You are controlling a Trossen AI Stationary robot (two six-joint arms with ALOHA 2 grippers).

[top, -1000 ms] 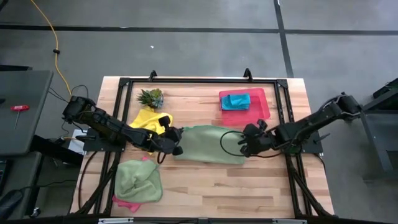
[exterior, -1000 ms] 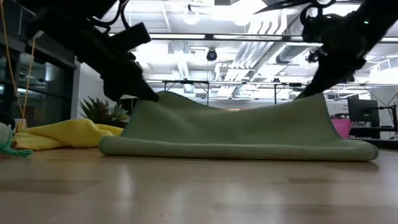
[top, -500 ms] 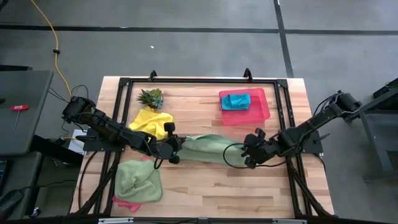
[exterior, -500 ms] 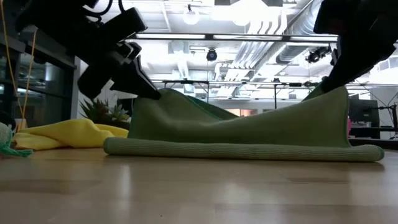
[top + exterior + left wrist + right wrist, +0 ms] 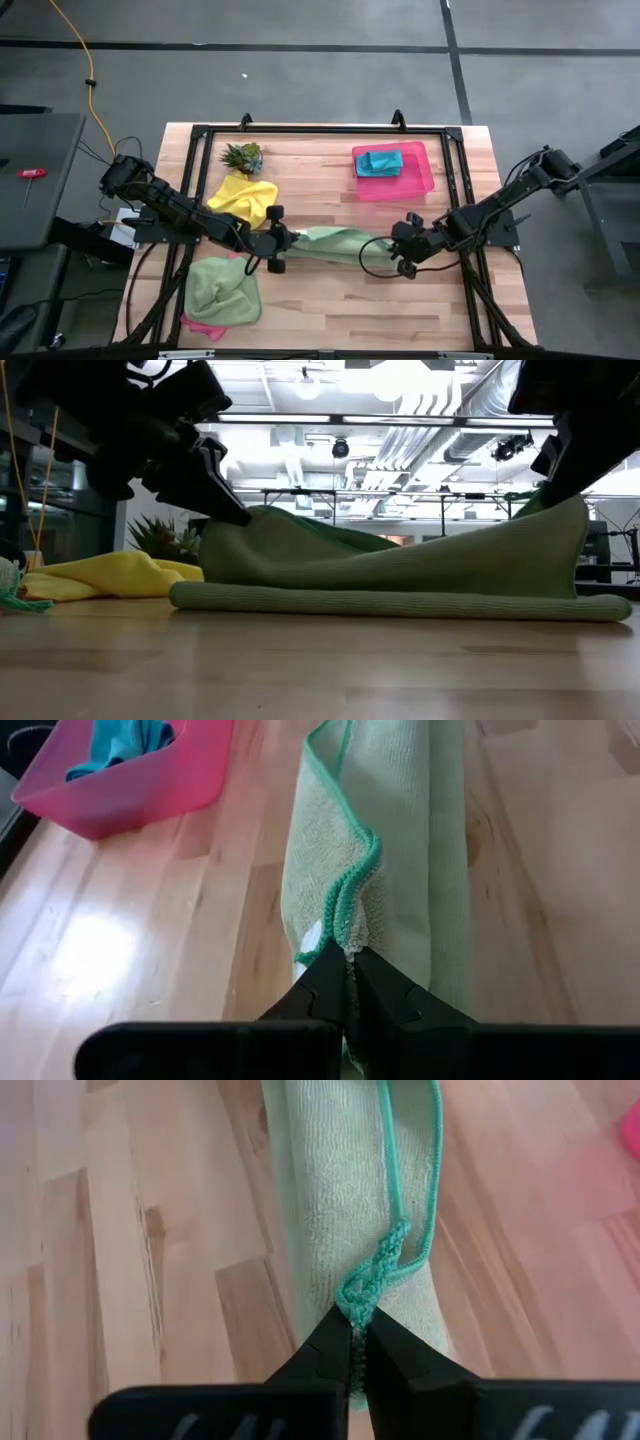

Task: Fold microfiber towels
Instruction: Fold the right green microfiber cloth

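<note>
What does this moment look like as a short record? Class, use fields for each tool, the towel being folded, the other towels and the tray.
left tool: shut on light green towel's hemmed edge
right tool: shut on the same towel's opposite end
light green towel: stretched between both tools, doubled over, lower fold on table
yellow towel: crumpled beside plant
second green towel: bunched over pink towel
pink tray: holds teal towel

Five microfiber towels: two light green point(image 5: 335, 245) point(image 5: 222, 290), one yellow point(image 5: 242, 194), one teal point(image 5: 380, 162), one pink point(image 5: 200, 326) showing only as an edge under a green one. One pink tray point(image 5: 420, 170). One small spiky plant point(image 5: 242, 156). Two arms, each with one tool: left tool point(image 5: 287, 243), right tool point(image 5: 393, 247). One worktop point(image 5: 330, 310).
</note>
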